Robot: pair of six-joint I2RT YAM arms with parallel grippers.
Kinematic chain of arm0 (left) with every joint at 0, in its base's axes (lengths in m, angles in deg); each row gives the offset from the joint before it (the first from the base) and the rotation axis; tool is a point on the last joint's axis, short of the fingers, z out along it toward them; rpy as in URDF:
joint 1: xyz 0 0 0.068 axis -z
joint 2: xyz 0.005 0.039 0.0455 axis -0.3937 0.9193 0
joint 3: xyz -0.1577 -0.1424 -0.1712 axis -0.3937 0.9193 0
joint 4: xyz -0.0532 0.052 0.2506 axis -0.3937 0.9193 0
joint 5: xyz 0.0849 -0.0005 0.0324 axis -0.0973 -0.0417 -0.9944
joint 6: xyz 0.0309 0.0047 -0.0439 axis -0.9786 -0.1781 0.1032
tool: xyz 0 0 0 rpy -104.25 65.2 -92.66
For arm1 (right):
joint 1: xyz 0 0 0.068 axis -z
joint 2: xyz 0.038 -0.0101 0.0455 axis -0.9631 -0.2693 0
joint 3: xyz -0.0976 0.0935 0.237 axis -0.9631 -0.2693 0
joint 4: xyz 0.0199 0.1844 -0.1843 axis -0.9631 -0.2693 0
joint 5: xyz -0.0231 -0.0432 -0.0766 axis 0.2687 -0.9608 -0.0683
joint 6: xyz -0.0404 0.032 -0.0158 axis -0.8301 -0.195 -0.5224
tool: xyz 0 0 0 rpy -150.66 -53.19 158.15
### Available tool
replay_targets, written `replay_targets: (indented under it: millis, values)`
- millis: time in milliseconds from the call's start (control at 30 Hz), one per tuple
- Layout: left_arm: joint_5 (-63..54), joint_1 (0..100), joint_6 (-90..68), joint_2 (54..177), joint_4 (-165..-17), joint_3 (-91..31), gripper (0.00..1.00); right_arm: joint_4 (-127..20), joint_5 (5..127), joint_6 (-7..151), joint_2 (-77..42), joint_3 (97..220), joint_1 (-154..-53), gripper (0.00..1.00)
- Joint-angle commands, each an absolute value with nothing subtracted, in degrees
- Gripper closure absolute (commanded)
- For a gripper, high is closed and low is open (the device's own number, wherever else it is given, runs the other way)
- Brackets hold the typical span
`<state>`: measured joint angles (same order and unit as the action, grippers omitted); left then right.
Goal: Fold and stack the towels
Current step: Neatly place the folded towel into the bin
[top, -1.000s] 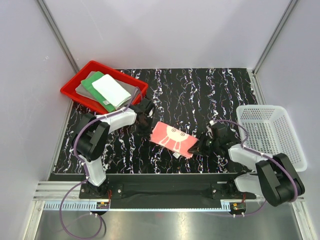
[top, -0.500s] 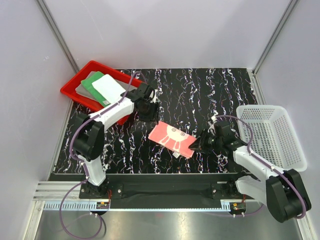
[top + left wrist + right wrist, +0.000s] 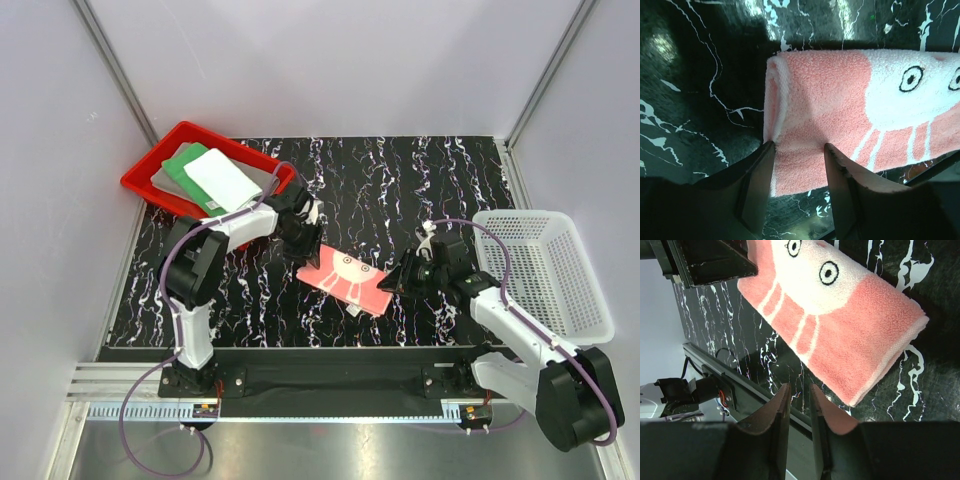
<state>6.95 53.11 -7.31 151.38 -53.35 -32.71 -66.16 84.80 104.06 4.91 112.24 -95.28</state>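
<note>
The salmon-pink towel lies folded on the black marbled table, a white face print on top; it shows in the left wrist view and the right wrist view. My left gripper is down at its far left end, jaws partly open, fingertips straddling the folded edge. My right gripper hovers at the towel's right end, jaws nearly closed and empty. The white towel, green towel and grey towel lie stacked in the red tray.
The red tray stands at the back left, just behind my left arm. The white mesh basket stands at the right. The table's front rail runs below the towel. My left gripper's body shows in the right wrist view.
My left gripper is still at the pink towel's left end. My right gripper has stayed at the towel's right end, its arm stretched forward. The towel has barely shifted.
</note>
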Motion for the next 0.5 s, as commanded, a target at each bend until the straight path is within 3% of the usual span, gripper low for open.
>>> replay_targets:
  millis: [0, 467]
  values:
    - [6.28, 52.89, -7.57, 151.25, -57.42, -31.45, 0.50, -66.70, 83.91, 102.97, 6.37, 113.91, -95.65, 0.71]
    - [3.90, 52.80, -8.10, 143.42, -61.65, -30.30, 0.45, -67.14, 83.83, 102.54, 7.25, 113.20, -95.65, 0.71]
